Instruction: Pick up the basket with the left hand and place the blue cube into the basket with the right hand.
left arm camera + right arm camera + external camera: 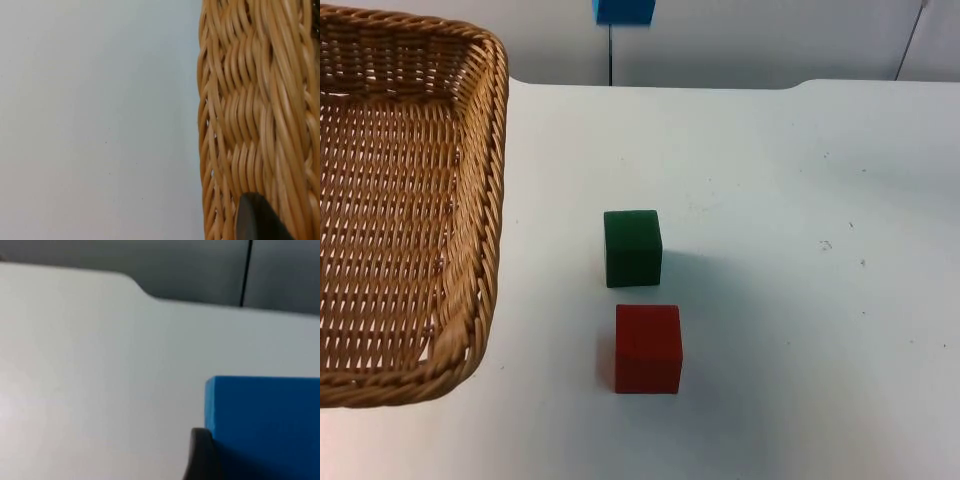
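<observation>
With the basket (410, 200) raised at frame left, apparently by the left gripper (257, 220), the right gripper (200, 452), clasping the blue cube (624, 10) at top centre, should travel over the rim before letting go.

basket (410, 200) left of both cubes | far cube (632, 248) just behind near cube (648, 349) | both on table (800, 300)

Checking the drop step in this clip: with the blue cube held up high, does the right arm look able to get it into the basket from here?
Probably yes. The blue cube sits against the right gripper's fingertip, apparently lifted. The basket has its mouth open and nothing inside. The green cube and red cube lie low on the table.
</observation>
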Robot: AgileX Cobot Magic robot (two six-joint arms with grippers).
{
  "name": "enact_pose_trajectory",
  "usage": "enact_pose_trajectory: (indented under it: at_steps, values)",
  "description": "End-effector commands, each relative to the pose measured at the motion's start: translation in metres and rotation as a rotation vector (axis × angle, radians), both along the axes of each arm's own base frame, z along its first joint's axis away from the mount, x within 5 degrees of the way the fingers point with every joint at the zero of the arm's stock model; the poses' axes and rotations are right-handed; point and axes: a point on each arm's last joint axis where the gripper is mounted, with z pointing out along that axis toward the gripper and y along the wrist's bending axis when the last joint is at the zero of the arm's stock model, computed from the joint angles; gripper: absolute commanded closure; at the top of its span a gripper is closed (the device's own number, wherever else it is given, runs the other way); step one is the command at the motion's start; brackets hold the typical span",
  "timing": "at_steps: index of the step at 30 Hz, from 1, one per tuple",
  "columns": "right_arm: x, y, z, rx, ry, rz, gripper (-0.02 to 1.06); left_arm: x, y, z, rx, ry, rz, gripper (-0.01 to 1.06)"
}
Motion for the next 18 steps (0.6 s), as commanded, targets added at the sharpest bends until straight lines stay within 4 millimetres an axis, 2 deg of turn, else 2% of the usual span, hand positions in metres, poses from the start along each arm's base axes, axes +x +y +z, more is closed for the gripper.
enact_pose_trajectory:
  at_steps: [1, 2, 3, 6, 7, 8, 10, 13, 16, 18]
  values:
    - [-0.014, 0.000, 0.045, 0.018, -0.096, 0.068, 1.05, 0.001, -0.001, 0.003, -0.034, -0.016, 0.012, 1.05]
    - [-0.022, 0.000, 0.062, 0.014, -0.133, 0.098, 1.05, 0.001, -0.001, 0.003, -0.034, -0.016, 0.012, 1.05]
    - [-0.022, 0.000, 0.062, 0.014, -0.133, 0.098, 1.05, 0.001, -0.001, 0.003, -0.034, -0.016, 0.012, 1.05]
    - [-0.048, 0.006, 0.102, 0.004, -0.219, 0.195, 1.05, 0.001, -0.001, 0.003, -0.033, -0.015, 0.011, 1.05]
    - [-0.048, 0.006, 0.102, 0.004, -0.219, 0.195, 1.05, 0.001, -0.001, 0.003, -0.033, -0.015, 0.011, 1.05]
    - [-0.061, 0.012, 0.115, 0.015, -0.240, 0.241, 1.05, 0.001, -0.001, 0.003, -0.033, -0.015, 0.011, 1.05]
    - [-0.079, 0.024, 0.126, 0.014, -0.255, 0.316, 1.05, 0.001, -0.001, 0.003, -0.030, -0.015, 0.011, 1.05]
    - [-0.094, 0.037, 0.125, -0.011, -0.239, 0.386, 1.05, 0.001, -0.001, 0.003, -0.028, -0.014, 0.010, 1.05]
    - [-0.116, 0.058, 0.115, -0.051, -0.172, 0.505, 1.05, 0.001, 0.000, 0.002, -0.026, -0.012, 0.008, 1.05]
    - [-0.121, 0.063, 0.111, -0.050, -0.153, 0.540, 1.05, 0.001, 0.000, 0.002, -0.026, -0.012, 0.008, 1.05]
